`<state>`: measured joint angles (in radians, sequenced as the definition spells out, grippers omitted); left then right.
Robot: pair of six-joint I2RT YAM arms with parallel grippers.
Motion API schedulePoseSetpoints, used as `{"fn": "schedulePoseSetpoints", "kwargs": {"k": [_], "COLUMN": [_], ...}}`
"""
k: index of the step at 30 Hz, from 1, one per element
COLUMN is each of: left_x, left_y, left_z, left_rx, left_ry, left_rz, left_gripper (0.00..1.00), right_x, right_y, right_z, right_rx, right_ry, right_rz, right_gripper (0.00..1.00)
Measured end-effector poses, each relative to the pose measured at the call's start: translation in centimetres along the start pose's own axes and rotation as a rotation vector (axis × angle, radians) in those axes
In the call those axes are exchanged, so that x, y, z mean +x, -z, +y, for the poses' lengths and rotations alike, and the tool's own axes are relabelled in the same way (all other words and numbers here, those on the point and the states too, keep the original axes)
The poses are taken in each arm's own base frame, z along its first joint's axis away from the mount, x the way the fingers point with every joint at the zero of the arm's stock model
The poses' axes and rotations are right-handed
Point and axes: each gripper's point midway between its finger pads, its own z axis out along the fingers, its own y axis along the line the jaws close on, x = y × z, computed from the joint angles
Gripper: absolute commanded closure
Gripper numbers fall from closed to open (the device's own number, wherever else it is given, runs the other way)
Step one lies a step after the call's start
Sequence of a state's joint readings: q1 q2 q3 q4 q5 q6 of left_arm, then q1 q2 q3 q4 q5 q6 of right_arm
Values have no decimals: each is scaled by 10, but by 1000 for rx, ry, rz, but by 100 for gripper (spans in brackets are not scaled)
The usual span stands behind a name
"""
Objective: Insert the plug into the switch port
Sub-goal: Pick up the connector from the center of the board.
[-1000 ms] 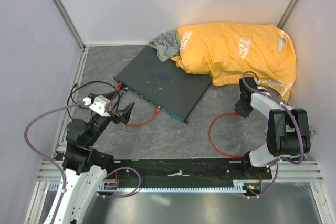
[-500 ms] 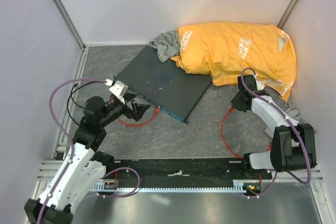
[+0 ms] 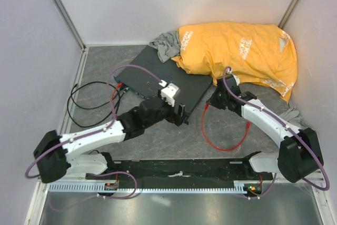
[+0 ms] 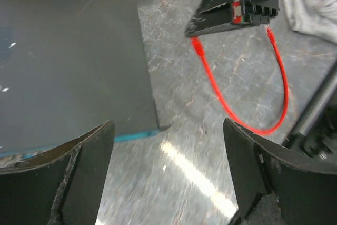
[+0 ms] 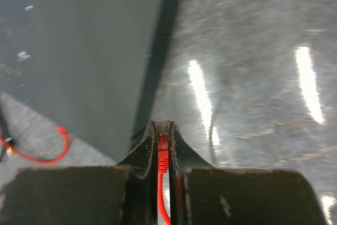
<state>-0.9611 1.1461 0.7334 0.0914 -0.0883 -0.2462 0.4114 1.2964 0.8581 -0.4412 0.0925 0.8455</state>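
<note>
My right claw [image 5: 162,126] is clenched on the plug [image 5: 163,146]. It pinches the plug lengthwise so the cable end hangs out past my fingertips, which I judge is not the way to push it straight into a socket. The plug sits low over the bench [image 3: 174,140], near the right corner of the grey box [image 3: 152,77] but apart from it. It does not yet face the blue-green front edge [image 4: 126,136], where the sockets should be. The red cable [image 4: 261,130] trails in a slack loop, so it should not tug. My left claw [image 4: 168,126] is spread wide, grasping nothing, over that same corner, likely to take the plug from my right claw.
</note>
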Motion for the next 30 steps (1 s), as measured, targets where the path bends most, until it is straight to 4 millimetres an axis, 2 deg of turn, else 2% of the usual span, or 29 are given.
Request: {"fn": "schedulePoseSetpoints", "kwargs": {"k": [5, 9, 14, 19, 22, 23, 25, 26, 28, 30], "left_x": [4, 6, 25, 51, 61, 65, 71, 74, 76, 75], "left_y": [-41, -65, -84, -90, -93, -93, -95, -95, -94, -93], "left_z": [-24, -37, -43, -36, -32, -31, -29, -28, -27, -23], "left_rx": [-69, -119, -178, -235, -259, -266, -278, -282, -290, -305], "left_ry": [-47, -72, -107, -120, -117, -118, -121, -120, -122, -123], "left_rz": [14, 9, 38, 89, 107, 115, 130, 135, 144, 141], "left_gripper": [18, 22, 24, 30, 45, 59, 76, 90, 98, 98], "right_x": [7, 13, 13, 12, 10, 10, 10, 10, 10, 10], "right_y": [3, 4, 4, 4, 4, 5, 5, 5, 6, 6], "right_z": [30, 36, 37, 39, 42, 43, 45, 47, 49, 50], "right_rx": [-83, -101, -102, -107, -118, -123, -134, -141, -155, -163], "right_ry": [-2, -11, -27, -36, -40, -42, -44, -44, -41, -40], "right_rz": [18, 32, 33, 29, 25, 25, 28, 28, 30, 29], "right_gripper": [100, 100, 100, 100, 100, 99, 96, 94, 83, 78]}}
